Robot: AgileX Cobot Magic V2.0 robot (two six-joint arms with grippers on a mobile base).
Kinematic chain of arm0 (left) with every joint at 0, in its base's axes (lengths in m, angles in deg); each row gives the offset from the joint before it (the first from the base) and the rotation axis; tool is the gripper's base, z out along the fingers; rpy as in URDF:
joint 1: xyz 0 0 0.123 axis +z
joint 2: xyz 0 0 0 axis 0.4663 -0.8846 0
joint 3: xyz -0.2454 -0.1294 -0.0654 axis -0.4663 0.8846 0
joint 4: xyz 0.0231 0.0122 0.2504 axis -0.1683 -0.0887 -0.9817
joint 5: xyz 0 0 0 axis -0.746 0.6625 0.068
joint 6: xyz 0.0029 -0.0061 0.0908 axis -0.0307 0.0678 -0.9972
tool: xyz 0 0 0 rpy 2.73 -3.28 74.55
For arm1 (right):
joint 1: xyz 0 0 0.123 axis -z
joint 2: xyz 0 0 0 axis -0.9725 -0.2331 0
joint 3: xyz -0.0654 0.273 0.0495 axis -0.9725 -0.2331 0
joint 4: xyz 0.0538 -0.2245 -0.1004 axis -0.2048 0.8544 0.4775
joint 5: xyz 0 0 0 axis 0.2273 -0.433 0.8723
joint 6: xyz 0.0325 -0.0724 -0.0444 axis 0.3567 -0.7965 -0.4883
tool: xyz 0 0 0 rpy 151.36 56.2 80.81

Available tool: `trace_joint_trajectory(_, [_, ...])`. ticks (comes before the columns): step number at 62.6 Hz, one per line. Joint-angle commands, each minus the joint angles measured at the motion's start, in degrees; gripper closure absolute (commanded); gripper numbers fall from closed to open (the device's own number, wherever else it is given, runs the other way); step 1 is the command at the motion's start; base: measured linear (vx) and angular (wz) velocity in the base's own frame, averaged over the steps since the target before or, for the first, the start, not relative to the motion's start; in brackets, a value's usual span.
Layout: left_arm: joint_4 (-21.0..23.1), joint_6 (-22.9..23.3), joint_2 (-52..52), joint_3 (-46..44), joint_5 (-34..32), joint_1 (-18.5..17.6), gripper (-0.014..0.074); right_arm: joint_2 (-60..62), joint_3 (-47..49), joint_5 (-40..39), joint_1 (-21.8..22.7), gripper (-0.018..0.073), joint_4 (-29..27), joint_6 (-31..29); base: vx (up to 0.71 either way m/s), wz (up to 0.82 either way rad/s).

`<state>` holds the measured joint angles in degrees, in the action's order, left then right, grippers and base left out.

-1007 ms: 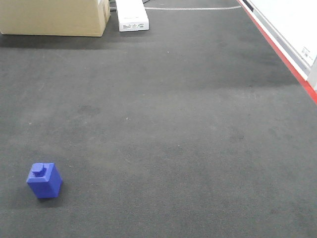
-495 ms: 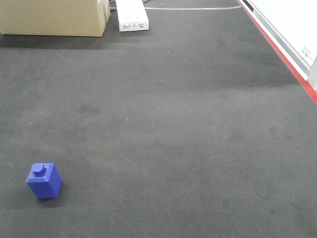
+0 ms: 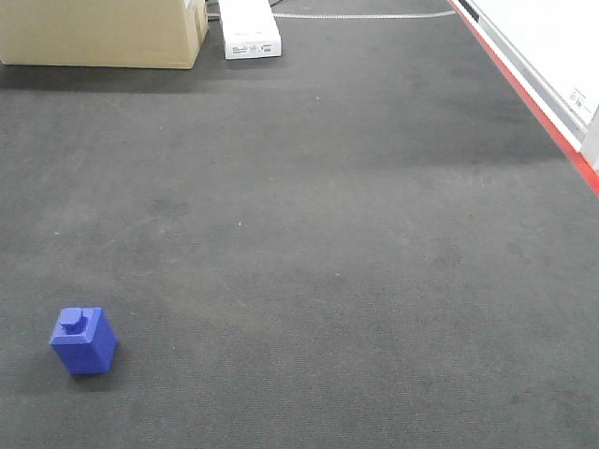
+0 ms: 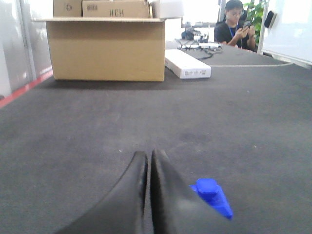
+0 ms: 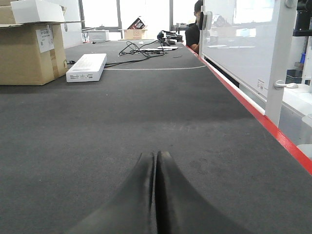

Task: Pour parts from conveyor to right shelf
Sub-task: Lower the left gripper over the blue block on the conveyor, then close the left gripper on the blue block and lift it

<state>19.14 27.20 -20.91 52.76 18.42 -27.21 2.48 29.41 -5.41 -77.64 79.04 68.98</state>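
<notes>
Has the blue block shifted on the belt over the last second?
No. The blue block sits at the same spot on the belt, no nearer to or farther from the cardboard box than in the earlier front-view pictures.

A cardboard box (image 3: 98, 33) and a white carton (image 3: 250, 28) are seen upper left; bright windows (image 5: 100, 12) are shown along the top.
</notes>
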Motion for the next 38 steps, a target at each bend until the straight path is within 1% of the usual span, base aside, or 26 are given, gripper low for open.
trace_joint_trajectory(1, [1.47,1.79,-3.93,-4.96,-2.94,-0.41,0.0603,-1.06,-0.86,-4.29,0.15,0.0568,0.35,-0.4,0.0,0.0])
trace_joint_trajectory(5, [1.41,1.79,-7.5,-7.77,-2.03,-0.41,0.0603,-1.06,-0.86,-4.29,0.15,0.0568,0.35,-0.4,0.0,0.0])
trace_joint_trajectory(9, [1.41,1.79,-11.66,-11.57,0.47,-0.41,0.0603,-1.06,-0.86,-4.29,0.15,0.0568,0.35,-0.4,0.0,0.0])
trace_joint_trajectory(19, [1.41,1.67,-22.15,-21.48,10.31,-0.41,0.0603,-1.06,-0.86,-4.29,0.15,0.0568,0.35,-0.4,0.0,0.0])
trace_joint_trajectory(25, [1.41,1.67,-26.85,-25.06,15.74,-0.41,0.0603,-1.06,-0.86,-4.29,0.15,0.0568,0.35,-0.4,0.0,0.0])
trace_joint_trajectory(28, [1.41,1.67,-28.58,-25.51,16.74,-0.41,0.0603,-1.06,-0.86,-4.29,0.15,0.0568,0.35,-0.4,0.0,0.0])
trace_joint_trajectory(38, [1.41,1.81,-32.37,-25.51,16.43,-0.41,0.0603,-1.06,-0.86,-4.29,0.15,0.0568,0.35,-0.4,0.0,0.0])
